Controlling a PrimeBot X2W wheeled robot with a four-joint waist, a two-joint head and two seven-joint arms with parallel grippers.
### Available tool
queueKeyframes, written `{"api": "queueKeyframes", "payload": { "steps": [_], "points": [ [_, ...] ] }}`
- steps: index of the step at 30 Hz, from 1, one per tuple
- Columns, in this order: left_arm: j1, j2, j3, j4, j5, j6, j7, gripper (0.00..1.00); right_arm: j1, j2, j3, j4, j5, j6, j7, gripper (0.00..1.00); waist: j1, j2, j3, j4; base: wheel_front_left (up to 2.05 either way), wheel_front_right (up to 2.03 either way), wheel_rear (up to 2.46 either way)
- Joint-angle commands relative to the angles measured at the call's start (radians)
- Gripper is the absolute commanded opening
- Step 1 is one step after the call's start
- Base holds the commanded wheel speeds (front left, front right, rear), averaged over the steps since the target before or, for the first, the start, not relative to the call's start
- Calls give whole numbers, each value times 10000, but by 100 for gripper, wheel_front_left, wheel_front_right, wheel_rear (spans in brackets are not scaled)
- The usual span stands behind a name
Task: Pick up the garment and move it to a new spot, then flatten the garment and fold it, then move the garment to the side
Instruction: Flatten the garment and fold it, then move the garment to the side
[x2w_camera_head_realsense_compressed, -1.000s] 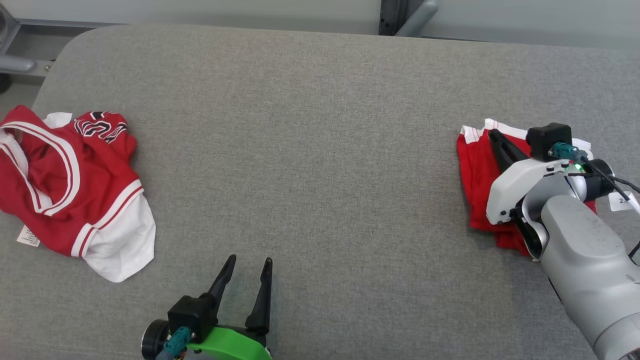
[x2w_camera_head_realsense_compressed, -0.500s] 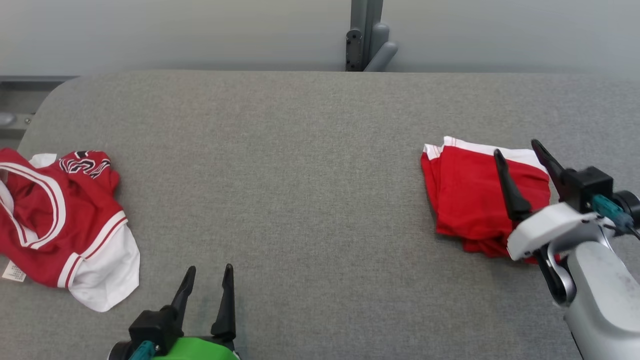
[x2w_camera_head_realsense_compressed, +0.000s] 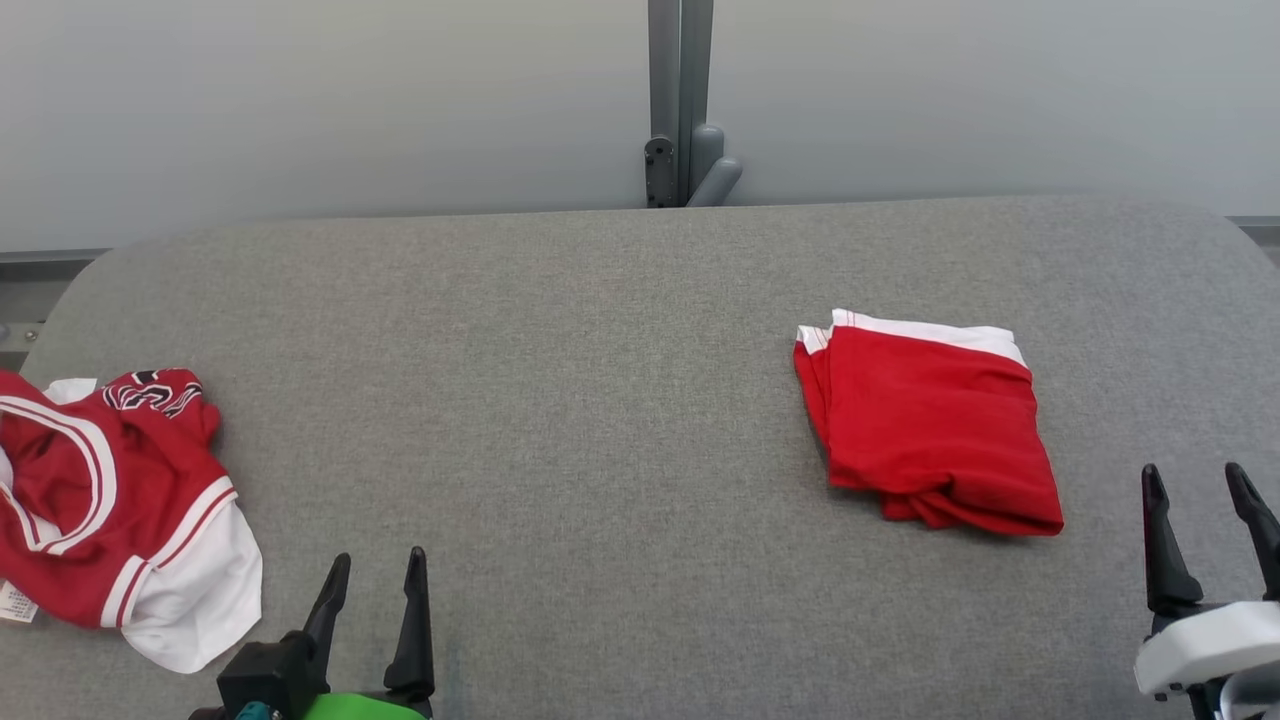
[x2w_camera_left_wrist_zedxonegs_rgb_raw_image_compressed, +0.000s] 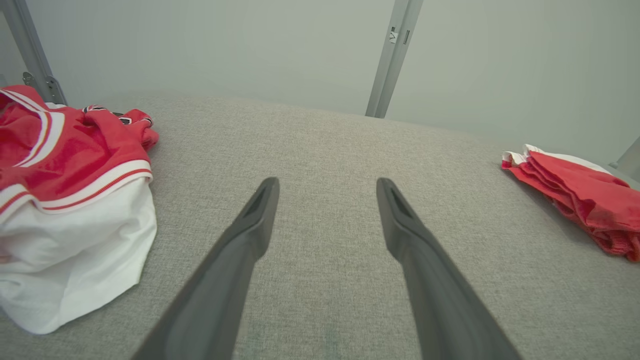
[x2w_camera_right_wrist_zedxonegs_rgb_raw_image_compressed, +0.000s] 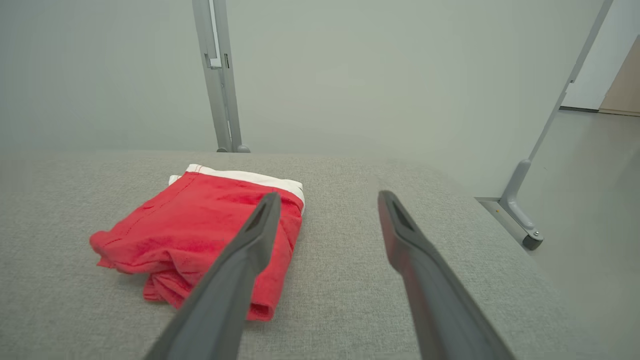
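Folded red garment (x2w_camera_head_realsense_compressed: 930, 425), lying apart from right hand (x2w_camera_head_realsense_compressed: 1191, 470), fingers spread

Head camera: we look forward and down from above the near edge of the grey table (x2w_camera_head_realsense_compressed: 600, 300), catching nearly its whole width and the pale wall (x2w_camera_head_realsense_compressed: 300, 100) behind. Left wrist camera rides low, close over the tabletop, sighting along the left gripper (x2w_camera_left_wrist_zedxonegs_rgb_raw_image_compressed: 327, 184) toward that wall. Right wrist camera, just as low, sights along the right gripper (x2w_camera_right_wrist_zedxonegs_rgb_raw_image_compressed: 328, 196) toward the table's far right end. We find the folded red garment (x2w_camera_head_realsense_compressed: 930, 420) and the grey post (x2w_camera_head_realsense_compressed: 680, 100) in all three views, the crumpled jersey (x2w_camera_head_realsense_compressed: 100, 500) in head and left wrist.
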Motion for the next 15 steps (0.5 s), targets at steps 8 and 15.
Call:
{"api": "queueKeyframes", "payload": {
  "steps": [8, 15],
  "points": [
    [164, 19, 76, 217, -104, -244, -5, 100, 996, 509, -344, 50, -88, -7, -27, 100, 0, 0, -169, -117, 0, 0, 0],
    [235, 19, 151, 170, -142, -285, -5, 100, 1054, 804, -382, 144, -137, -9, -27, 100, 0, 0, -127, -179, 0, 0, 0]
  ]
}}
